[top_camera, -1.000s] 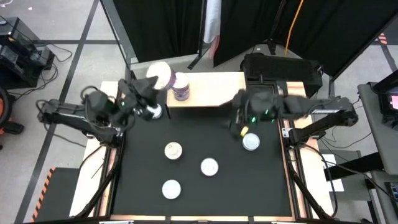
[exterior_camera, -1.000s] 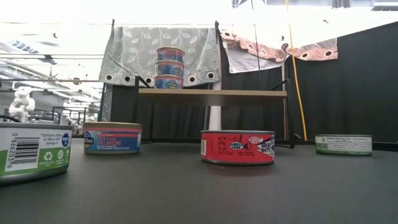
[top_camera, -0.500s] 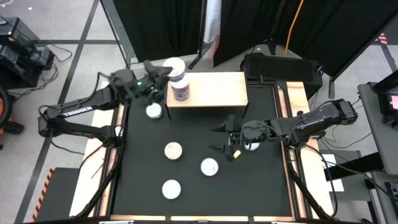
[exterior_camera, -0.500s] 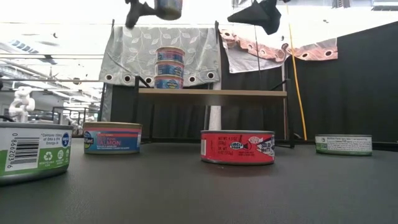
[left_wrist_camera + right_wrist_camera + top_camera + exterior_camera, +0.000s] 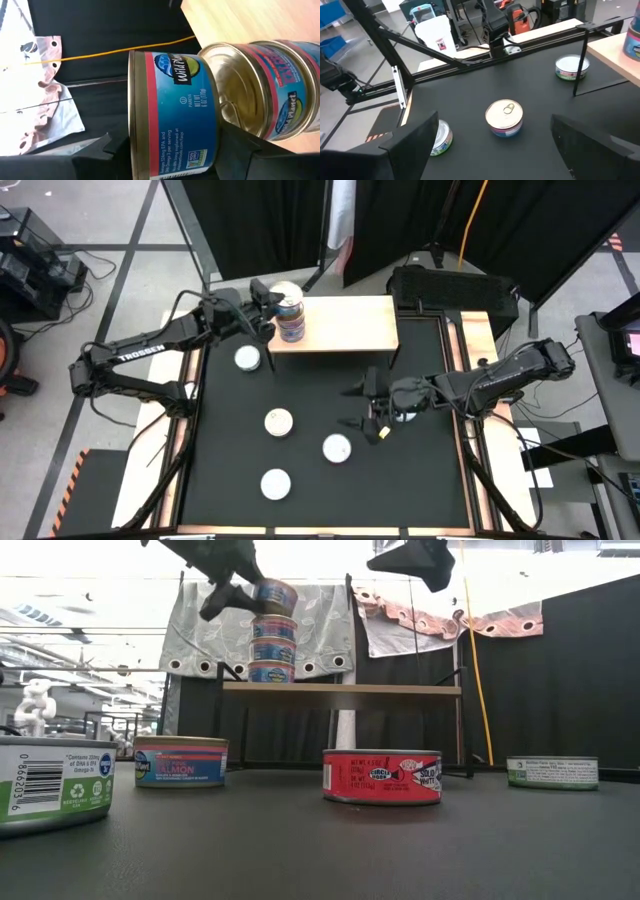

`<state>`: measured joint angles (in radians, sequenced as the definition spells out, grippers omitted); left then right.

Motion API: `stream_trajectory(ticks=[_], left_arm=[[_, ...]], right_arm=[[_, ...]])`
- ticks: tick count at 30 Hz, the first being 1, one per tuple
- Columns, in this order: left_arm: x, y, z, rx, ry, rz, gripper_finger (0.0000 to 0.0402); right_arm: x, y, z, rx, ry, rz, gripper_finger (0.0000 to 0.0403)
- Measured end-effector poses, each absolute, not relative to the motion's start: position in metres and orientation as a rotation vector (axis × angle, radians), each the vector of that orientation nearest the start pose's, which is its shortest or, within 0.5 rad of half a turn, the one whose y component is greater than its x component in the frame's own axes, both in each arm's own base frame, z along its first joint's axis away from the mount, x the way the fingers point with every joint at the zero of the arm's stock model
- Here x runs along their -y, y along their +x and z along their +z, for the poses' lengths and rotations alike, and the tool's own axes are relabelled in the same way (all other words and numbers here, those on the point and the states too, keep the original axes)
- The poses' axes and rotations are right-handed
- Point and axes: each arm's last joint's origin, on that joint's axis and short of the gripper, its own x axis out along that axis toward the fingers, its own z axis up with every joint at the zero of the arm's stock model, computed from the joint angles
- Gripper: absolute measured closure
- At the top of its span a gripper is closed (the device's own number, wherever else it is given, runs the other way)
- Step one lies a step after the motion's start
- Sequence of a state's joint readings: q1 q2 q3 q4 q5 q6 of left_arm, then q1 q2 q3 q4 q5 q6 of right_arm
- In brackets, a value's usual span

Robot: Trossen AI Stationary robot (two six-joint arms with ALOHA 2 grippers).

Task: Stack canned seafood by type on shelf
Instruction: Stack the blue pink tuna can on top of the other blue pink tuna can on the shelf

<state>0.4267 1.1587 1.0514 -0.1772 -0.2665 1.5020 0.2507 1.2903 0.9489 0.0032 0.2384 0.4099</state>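
Observation:
My left gripper (image 5: 272,308) is shut on a blue-labelled tin (image 5: 170,115) of canned seafood. It holds the tin at the top of a stack of three blue tins (image 5: 271,650) on the left end of the shelf (image 5: 345,325). I cannot tell whether the tin touches the stack. My right gripper (image 5: 362,408) hangs open above the table's middle right, with nothing between its fingers. On the black table stand a blue salmon tin (image 5: 504,117), two green tins (image 5: 571,67) (image 5: 440,137) and a red tin (image 5: 382,777). Another tin (image 5: 404,412) is partly hidden under the right arm. My left gripper pinches the blue tin between its two fingers, one on the lid (image 5: 132,142) and one under the bottom (image 5: 216,135). The fingers come nearly level from the table's left. The tin is about upright, slightly tilted, just above the stack's top lid (image 5: 235,95).
The shelf's wood top to the right of the stack is bare (image 5: 360,330). Its thin dark legs (image 5: 580,70) stand on the mat. Curtains and stands close off the far side, and open mat lies at the near right (image 5: 410,480).
My left gripper has carried the blue tin from beyond the shelf's left end toward the stack and down to its top. My right gripper has come down and toward the table's middle, staying open, then stopped.

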Motion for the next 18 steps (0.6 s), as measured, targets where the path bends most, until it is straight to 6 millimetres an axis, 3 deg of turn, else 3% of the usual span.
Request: stream_trajectory(ticks=[18], left_arm=[[-0.1121, 0.2287, 0.3475, -0.784, 1.42, 0.281, 0.0191]], right_arm=[[-0.0649, 0.281, 0.2999, -0.325, 0.31, -0.052, 0.0026]])
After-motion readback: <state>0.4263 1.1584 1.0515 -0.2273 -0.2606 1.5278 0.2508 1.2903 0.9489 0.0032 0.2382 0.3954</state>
